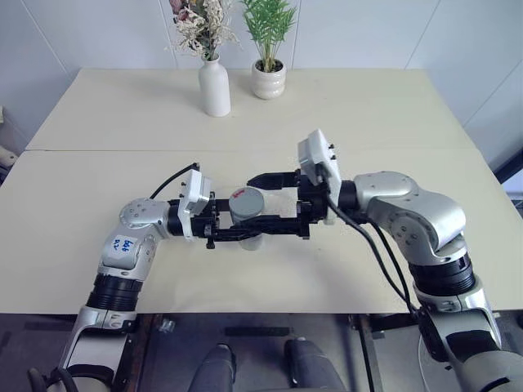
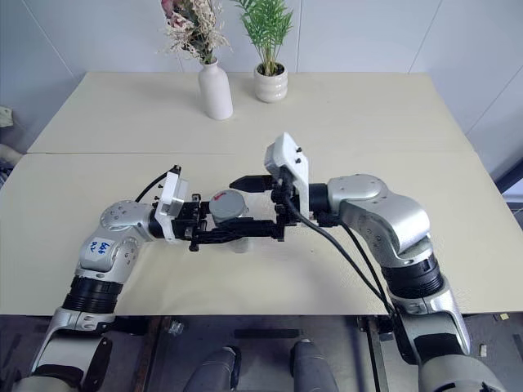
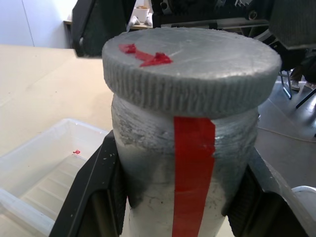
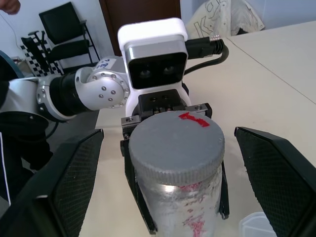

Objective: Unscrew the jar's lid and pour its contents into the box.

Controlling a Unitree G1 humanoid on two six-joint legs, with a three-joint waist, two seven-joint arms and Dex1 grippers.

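My left gripper point(image 1: 243, 222) is shut on the jar point(image 1: 248, 216) and holds it upright above the table. The jar is cloudy, with a red strip point(image 3: 193, 168) down its side. Its grey lid point(image 1: 245, 198) carries a red mark and sits on top. My right gripper point(image 1: 274, 204) comes in from the right and stands open, one finger point(image 4: 64, 182) on each side of the lid, not touching it. The contents are hidden inside the jar. The clear box point(image 3: 44, 168) lies on the table just below and beside the jar.
A white vase point(image 1: 215, 86) with dried flowers and a white plant pot point(image 1: 268, 79) stand at the far edge of the beige table point(image 1: 368, 122). Bare table surface lies left and right of the arms.
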